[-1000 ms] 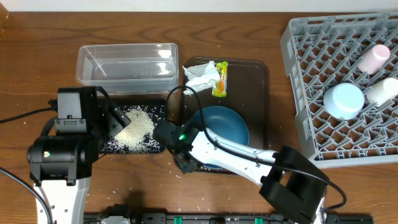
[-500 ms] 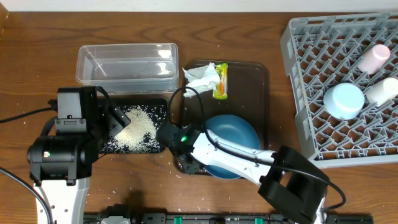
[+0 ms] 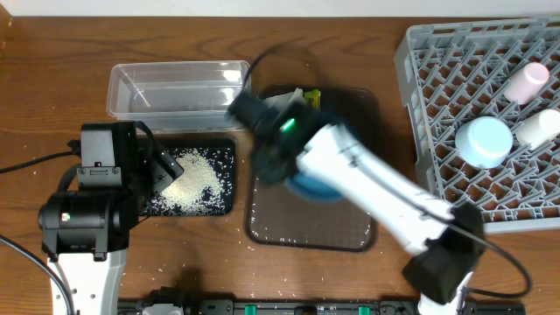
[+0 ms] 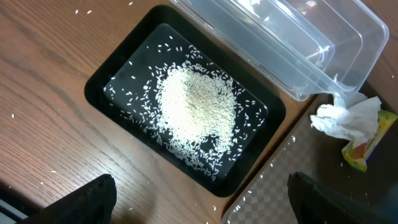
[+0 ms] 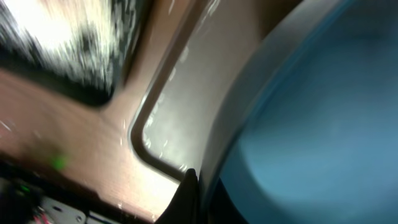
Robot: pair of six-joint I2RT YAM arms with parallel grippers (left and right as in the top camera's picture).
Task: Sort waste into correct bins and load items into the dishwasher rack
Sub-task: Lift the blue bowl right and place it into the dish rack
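The right gripper [image 5: 194, 186] is closed tight on the rim of the large dark-blue bowl [image 5: 311, 137], which hangs over the back half of the dark-brown rectangular serving tray [image 3: 306, 226] at the middle of the desk. The arm is blurred in the overhead view, so it is probably mid-swing. The left gripper [image 4: 199, 208] hovers with its jaws spread wide and empty above the shallow black rectangular tray-bin [image 4: 121, 74] near the desk's left front.

Part of the work looks done. A heap of loose white rice grains [image 4: 196, 109] lies in the black bin. In the large grey plastic lattice dishwasher rack [image 3: 420, 105] at the desk's right edge sit the small light-blue bowl [image 3: 484, 142], the small pink cup [image 3: 525, 81] and the small white cup [image 3: 538, 127].

More is left:
- The dark-blue bowl is not yet in the rack.
- The crumpled white paper tissue [image 4: 342, 118] and the small yellow-green-orange snack wrapper [image 4: 367, 149] lie touching at the tray's back left corner.
- The clear plastic rectangular tub [image 3: 178, 87], just behind the black bin, looks empty.
- Stray grains dot the tray and the desk's front edge.
- No chopsticks show in any view.
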